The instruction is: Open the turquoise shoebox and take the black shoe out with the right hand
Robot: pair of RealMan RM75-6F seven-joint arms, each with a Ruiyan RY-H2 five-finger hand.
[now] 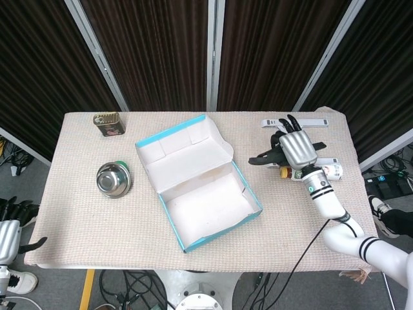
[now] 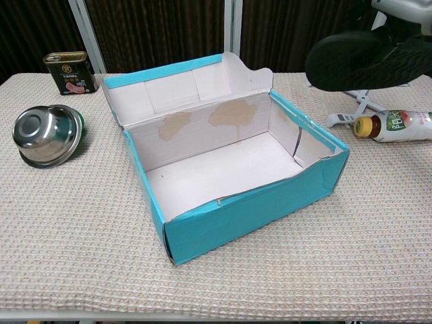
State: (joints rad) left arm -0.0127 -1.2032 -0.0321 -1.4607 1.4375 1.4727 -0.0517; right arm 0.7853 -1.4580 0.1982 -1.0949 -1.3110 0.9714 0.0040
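The turquoise shoebox (image 1: 222, 230) stands open mid-table, its lid (image 1: 184, 145) folded back and its white inside bare. My right hand (image 1: 297, 148) is raised to the right of the box, over the table's right side, and grips the black shoe (image 1: 266, 157). In the chest view the shoe (image 2: 368, 62) hangs sole-down in the air beyond the right end of the shoebox (image 2: 250, 216), with only the edge of the hand (image 2: 405, 10) showing at the top corner. My left hand (image 1: 10, 236) hangs off the table's front left corner, fingers apart and holding nothing.
A drink bottle (image 1: 332, 171) lies on its side just under the right hand, beside a white folding stand (image 1: 303, 123). A steel bowl (image 1: 114, 179) and a small tin (image 1: 108, 124) sit on the left of the table.
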